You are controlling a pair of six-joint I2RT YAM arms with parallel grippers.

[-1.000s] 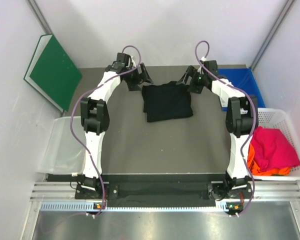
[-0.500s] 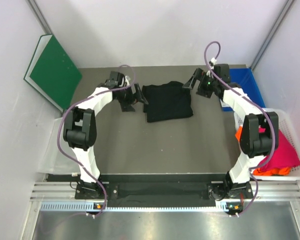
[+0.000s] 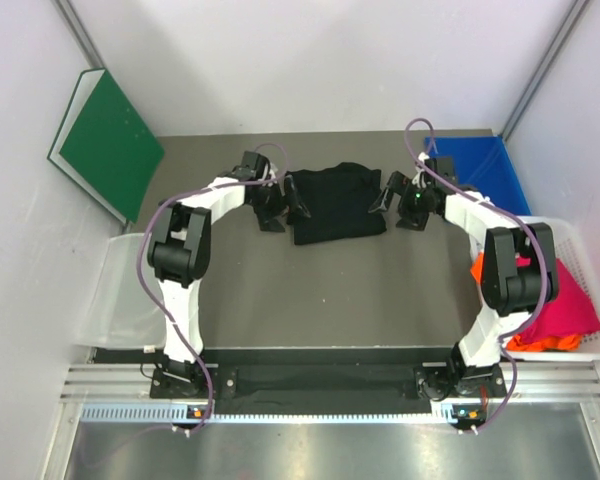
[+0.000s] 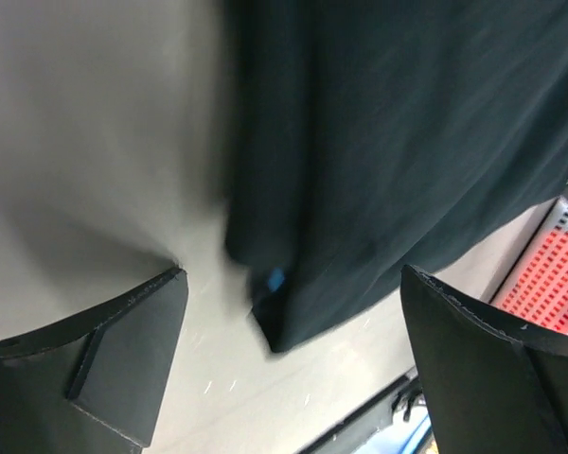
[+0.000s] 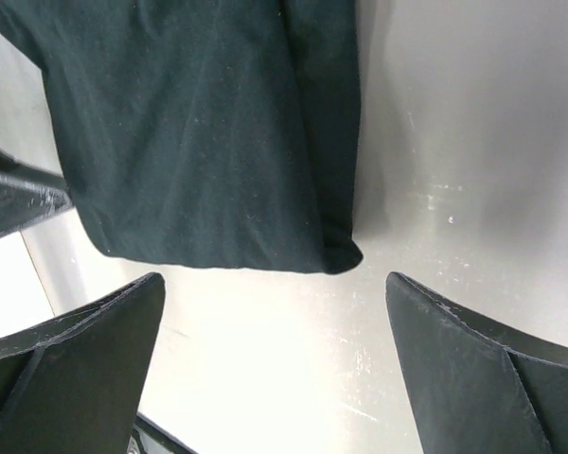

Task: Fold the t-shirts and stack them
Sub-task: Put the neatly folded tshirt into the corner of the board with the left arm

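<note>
A folded black t-shirt (image 3: 335,203) lies flat at the back middle of the table. My left gripper (image 3: 286,204) is open and empty at the shirt's left edge. In the left wrist view (image 4: 293,378) the shirt's corner (image 4: 388,142) sits between the fingers (image 4: 104,359). My right gripper (image 3: 384,196) is open and empty at the shirt's right edge. In the right wrist view (image 5: 275,369) the shirt's folded corner (image 5: 199,132) lies just ahead of the fingers (image 5: 492,369). A magenta-pink shirt (image 3: 565,300) and an orange shirt (image 3: 540,343) are bunched at the right.
The pink and orange shirts lie in a white lattice basket (image 3: 580,240) at the right edge. A green board (image 3: 110,140) leans on the left wall. A blue bin (image 3: 488,165) is at the back right. A translucent bin (image 3: 115,300) is at the left.
Both grippers have come from the shirt's far corners toward me and now sit at its left and right edges. The shirt has not moved.
</note>
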